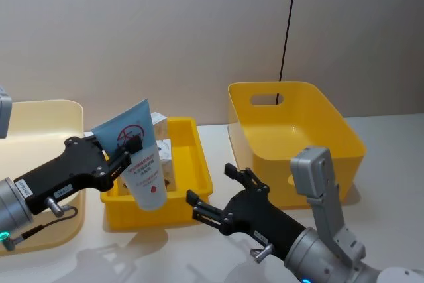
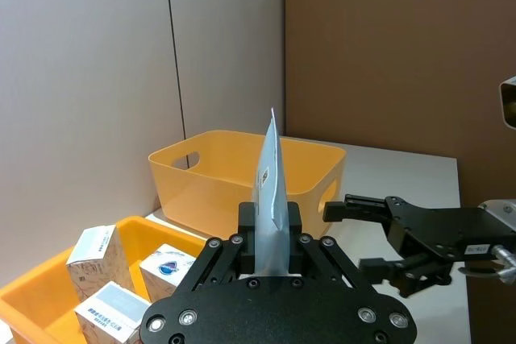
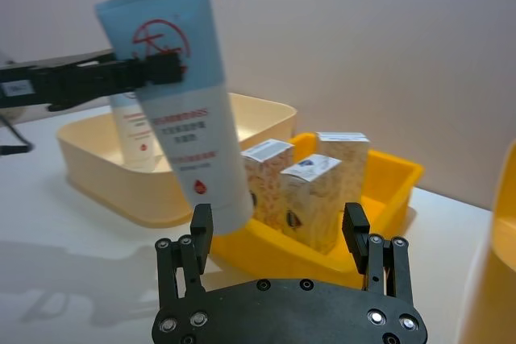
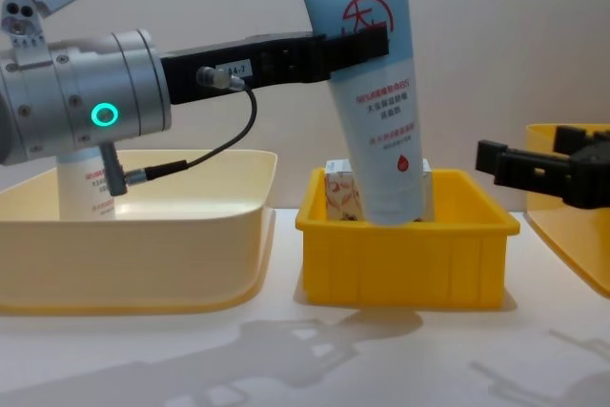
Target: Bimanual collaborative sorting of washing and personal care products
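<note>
My left gripper pinching tube near crimp over yellow tray; right gripper hanging spread off tray's front-right corner, aiming for tube's lower body.

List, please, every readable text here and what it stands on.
No text reads clearly enough to quote.
Tube in the left gripper: red circle mark and red lines, blurred.
Cartons in the yellow bin: print too small.
Label on the left arm: too small.
Right gripper: label too small.

cartons in tray, tube above tray
</note>
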